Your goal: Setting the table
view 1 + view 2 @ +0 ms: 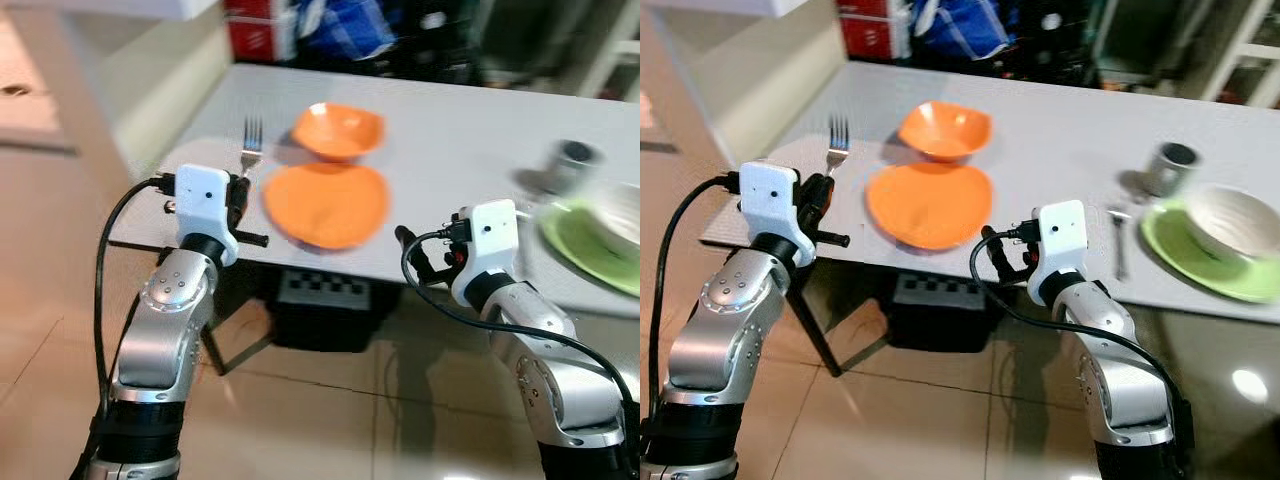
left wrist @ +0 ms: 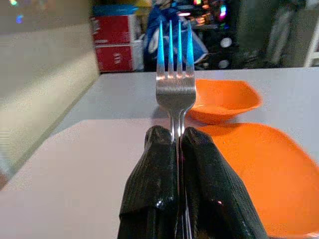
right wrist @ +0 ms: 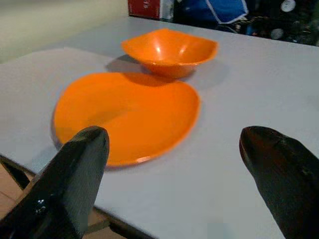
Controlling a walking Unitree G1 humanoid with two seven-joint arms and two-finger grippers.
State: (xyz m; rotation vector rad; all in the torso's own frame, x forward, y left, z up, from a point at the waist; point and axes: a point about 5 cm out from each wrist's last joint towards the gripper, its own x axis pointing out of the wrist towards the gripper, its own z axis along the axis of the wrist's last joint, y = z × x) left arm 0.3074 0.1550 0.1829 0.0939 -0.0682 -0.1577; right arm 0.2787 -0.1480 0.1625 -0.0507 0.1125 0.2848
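Orange flat plate: on the pale grey counter, near its front edge.
Orange square-rimmed bowl: at the plate's 12 o'clock, just behind it.
Silver metal fork: at the plate's 9 o'clock, tines pointing to 12.
Left claw: at the fork's 6 o'clock.
Right claw: at the plate's 4 o'clock, before the counter edge.
Green round plate: well to the plate's 3 o'clock.
White round bowl: on the green plate.
Grey metal cup: at the green plate's 11 o'clock.

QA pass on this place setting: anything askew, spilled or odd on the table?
Nothing spilled or damaged. The orange plate sits close to the near edge of the table, with the orange bowl behind it. The left gripper holds the fork beside the plate, not yet laid down. The right gripper is open.
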